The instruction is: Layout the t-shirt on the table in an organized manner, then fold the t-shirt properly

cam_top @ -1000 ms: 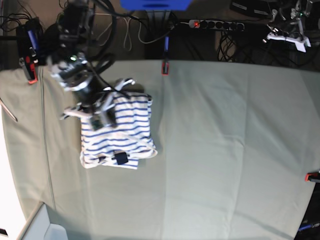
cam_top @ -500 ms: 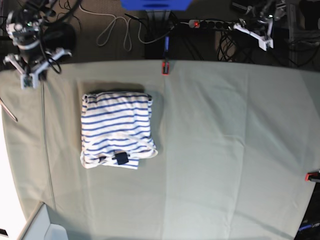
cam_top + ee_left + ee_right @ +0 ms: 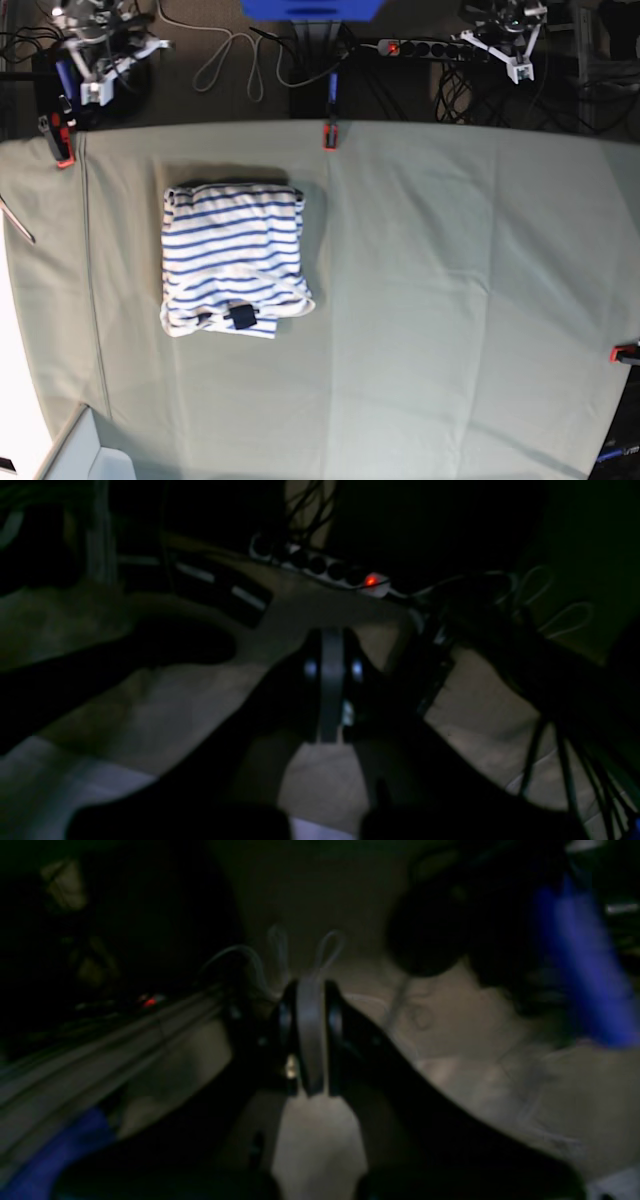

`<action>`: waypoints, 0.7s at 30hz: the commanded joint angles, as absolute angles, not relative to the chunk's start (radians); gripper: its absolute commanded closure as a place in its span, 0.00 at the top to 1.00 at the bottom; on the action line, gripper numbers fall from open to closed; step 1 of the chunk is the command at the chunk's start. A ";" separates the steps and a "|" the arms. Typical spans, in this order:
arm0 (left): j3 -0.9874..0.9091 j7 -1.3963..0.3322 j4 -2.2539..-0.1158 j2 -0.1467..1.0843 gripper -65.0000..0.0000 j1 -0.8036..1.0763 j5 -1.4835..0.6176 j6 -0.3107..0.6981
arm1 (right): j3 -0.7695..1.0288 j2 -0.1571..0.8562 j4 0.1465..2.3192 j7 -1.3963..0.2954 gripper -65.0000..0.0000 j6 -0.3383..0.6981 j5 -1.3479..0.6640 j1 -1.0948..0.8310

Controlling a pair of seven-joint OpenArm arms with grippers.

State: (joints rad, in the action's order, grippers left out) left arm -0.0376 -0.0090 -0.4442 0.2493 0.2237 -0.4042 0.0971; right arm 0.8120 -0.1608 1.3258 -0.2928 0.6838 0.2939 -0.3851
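Neatly folded t-shirt on the table.

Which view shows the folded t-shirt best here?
The base view: the t-shirt lies whole, folded into a rectangle on the table. Both wrist views are dark, aimed at floor and cables, and show none of it.

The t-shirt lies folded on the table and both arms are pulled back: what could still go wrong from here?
The t-shirt has an uneven lower edge with a loose flap near the dark label, so the fold may open if it is moved. The left gripper sits among the cables behind the table and could snag one.
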 commanded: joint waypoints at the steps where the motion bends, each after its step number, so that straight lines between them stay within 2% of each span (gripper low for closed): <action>1: -0.021 -0.001 -0.417 0.255 0.00 0.203 -0.403 0.099 | 0.811 -0.157 1.293 -0.266 0.00 0.698 0.289 -0.392; 5: 0.053 0.001 -0.337 0.254 0.00 0.150 -0.409 0.099 | 0.742 -0.131 1.130 -0.162 0.00 0.593 0.291 -0.394; 13: 0.093 -0.008 -0.328 0.234 0.00 0.110 -0.403 0.099 | 0.641 -0.099 0.869 0.015 0.00 0.251 0.291 -0.389; 18: 0.142 -0.008 -0.328 0.234 0.00 0.096 -0.409 0.099 | 0.565 -0.104 0.754 0.061 0.00 0.077 0.291 -0.374; 21: 0.156 -0.010 -0.325 0.222 0.00 0.088 -0.406 0.099 | 0.539 -0.099 0.641 0.064 0.00 -0.070 0.291 -0.328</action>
